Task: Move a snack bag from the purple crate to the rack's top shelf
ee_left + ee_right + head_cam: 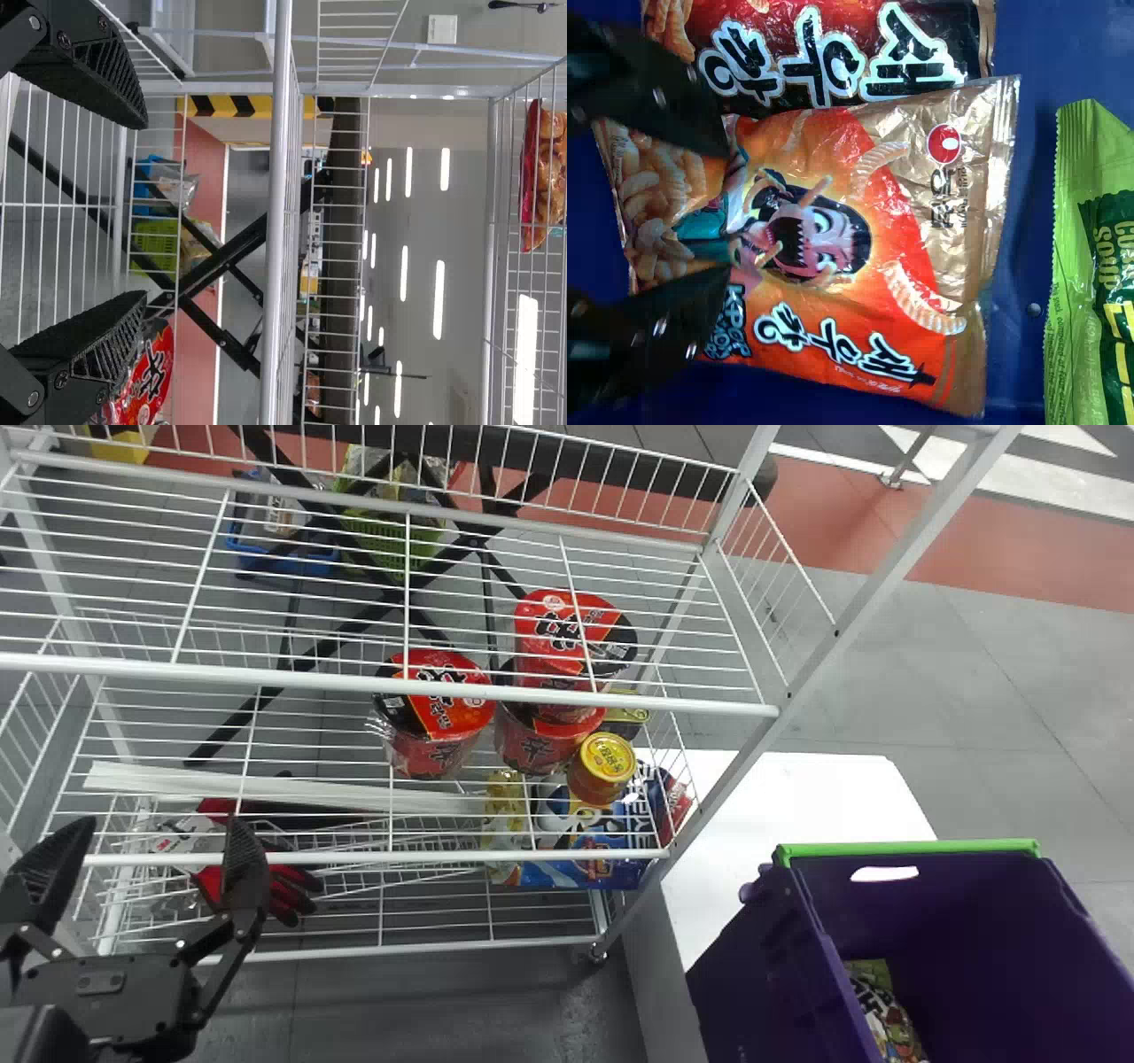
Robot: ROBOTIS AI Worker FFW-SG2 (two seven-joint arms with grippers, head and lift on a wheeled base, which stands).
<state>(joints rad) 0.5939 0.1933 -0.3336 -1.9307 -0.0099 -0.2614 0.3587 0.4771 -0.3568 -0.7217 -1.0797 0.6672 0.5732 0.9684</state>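
Your right tool [731, 205], released, looks just above the boldly lettered snack bag [912, 257] in the purple crate [753, 983], the bag's long axis running across its view, gold end away from the fingers. Left tool [159, 834]: released, near the rack [354, 683].

The head view looked forward and steeply down, from above and in front of the rack [390, 683], taking in the purple crate [912, 850] from farther off than the right wrist view did. The left wrist camera sat near the shelves and faced roughly level through their wires into the room behind, turned sideways. Those two views shared the rack, the green basket [390, 540] and the blue basket [283, 560] beyond it. The right wrist camera looked from close up at snack bags [833, 230], their faces filling much of its picture.
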